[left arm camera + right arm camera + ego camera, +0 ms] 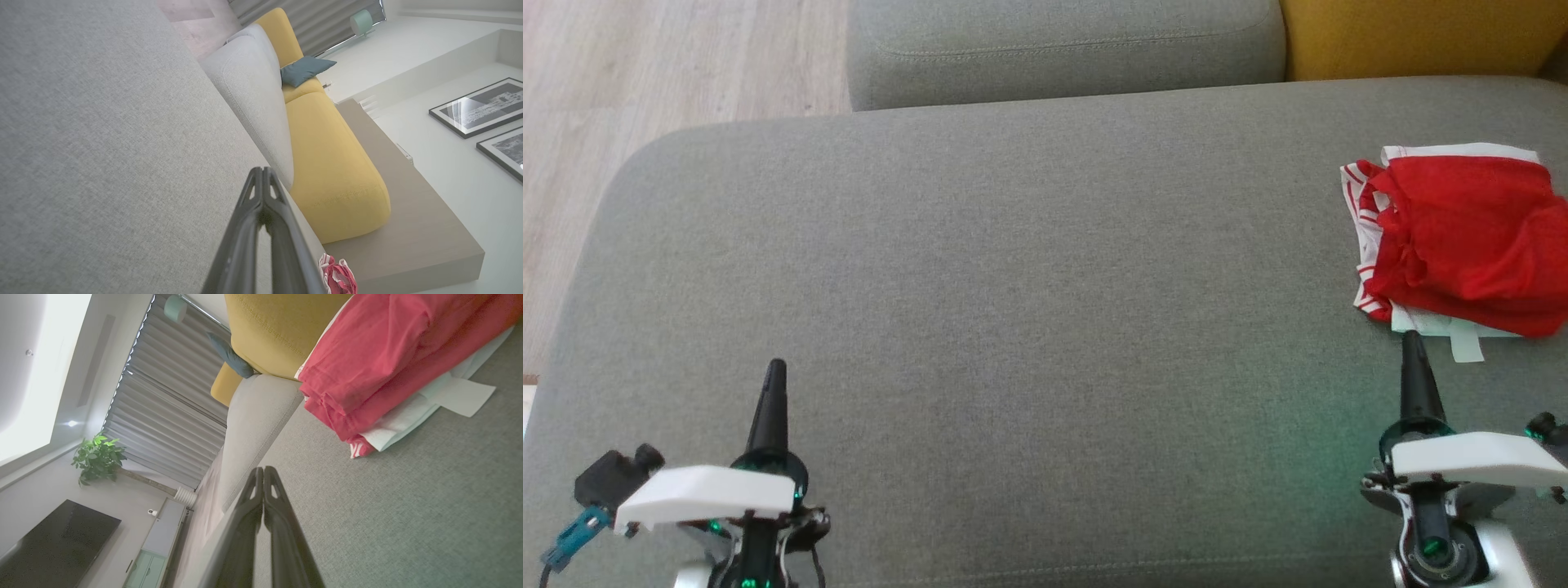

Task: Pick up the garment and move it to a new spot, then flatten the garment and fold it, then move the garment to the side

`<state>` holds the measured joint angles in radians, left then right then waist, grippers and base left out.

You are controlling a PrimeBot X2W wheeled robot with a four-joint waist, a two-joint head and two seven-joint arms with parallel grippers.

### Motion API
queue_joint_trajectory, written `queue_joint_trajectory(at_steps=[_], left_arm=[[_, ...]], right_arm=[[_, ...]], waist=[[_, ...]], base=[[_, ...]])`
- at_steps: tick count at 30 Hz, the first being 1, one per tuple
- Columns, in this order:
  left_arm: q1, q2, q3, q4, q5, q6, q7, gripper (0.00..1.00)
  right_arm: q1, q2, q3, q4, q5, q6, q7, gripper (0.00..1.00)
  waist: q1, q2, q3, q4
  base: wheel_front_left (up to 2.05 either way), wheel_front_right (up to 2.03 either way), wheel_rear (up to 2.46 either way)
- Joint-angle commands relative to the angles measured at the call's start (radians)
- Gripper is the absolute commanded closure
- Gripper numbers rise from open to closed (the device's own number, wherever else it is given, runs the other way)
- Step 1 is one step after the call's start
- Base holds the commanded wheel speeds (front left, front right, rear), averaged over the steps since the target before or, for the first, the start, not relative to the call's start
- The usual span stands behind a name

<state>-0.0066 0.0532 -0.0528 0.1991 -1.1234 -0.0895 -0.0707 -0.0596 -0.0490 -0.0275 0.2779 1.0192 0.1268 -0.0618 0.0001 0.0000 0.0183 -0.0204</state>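
At the far left of the head view the floor (645,73) runs alongside the grey seat (1013,286), which carries everything here. At the lower left our left gripper (776,371) hangs over bare seat, its two fingers pressed together with nothing between them, well apart from the garment.

At the lower right our right gripper (1411,343) is pinched shut too, and empty. Its tip points at the garment's near edge and stands just short of it; we cannot tell whether it touches the white trim there.

The garment (1470,237) lies at the right edge of the frame, about mid-height, below the yellow cushion (1413,37). It is red with white striped trim on its left side, bunched into several loose layers, and a small white tab (1466,349) sticks out at the bottom.

We judge it light, thin and limp. It will sag and drape from whatever point we lift, and the layers may slide apart. It is not fragile. The seat's woven cover should grip it a little, so dragging would likely rumple it. The trimmed edge looks thicker and is the better place to hold, pinching all the layers together. The tab alone would probably lift only one layer.

It sits in no box or basket: it lies straight on the seat.
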Motion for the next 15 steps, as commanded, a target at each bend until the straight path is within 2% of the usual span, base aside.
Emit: queue_joint_trajectory(at_steps=[1,15], left_arm=[[-0.052,0.016,0.027,-0.024,-0.022,-0.009,0.008,1.0],[-0.065,0.017,0.056,-0.005,-0.156,-0.018,0.048,1.0]], right_arm=[[-0.046,-0.019,0.007,-0.034,0.026,0.002,0.005,1.0],[-0.046,-0.02,-0.011,-0.034,0.186,0.003,0.045,1.0]], waist=[[0.0,0.0,0.0,0.0],[0.0,0.0,-0.004,0.006]], base=[[0.0,0.0,0.0],[0.0,0.0,0.0]])
